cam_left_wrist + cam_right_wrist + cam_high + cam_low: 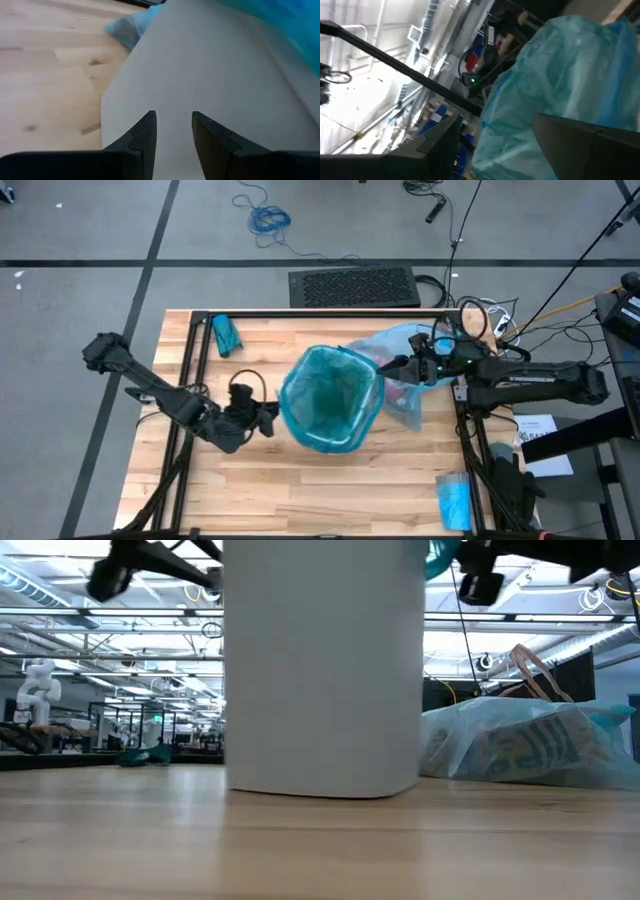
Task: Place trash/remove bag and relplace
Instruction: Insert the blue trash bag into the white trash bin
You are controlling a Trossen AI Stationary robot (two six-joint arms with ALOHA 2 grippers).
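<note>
The left gripper [173, 131], fingers parted, faces the white bin [210, 70]; the right gripper [495, 145], fingers spread, holds nothing beside the bag [570, 75].

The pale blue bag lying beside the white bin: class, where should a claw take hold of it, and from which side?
Grip the pale blue bag at its bunched upper folds, coming from above on the side away from the white bin. It lies slumped, full and crinkly on the table, offering loose plastic there.

White bin [322, 670] — teal-lined, folded blue packet [453, 500], teal packet [227, 333], computer case
</note>
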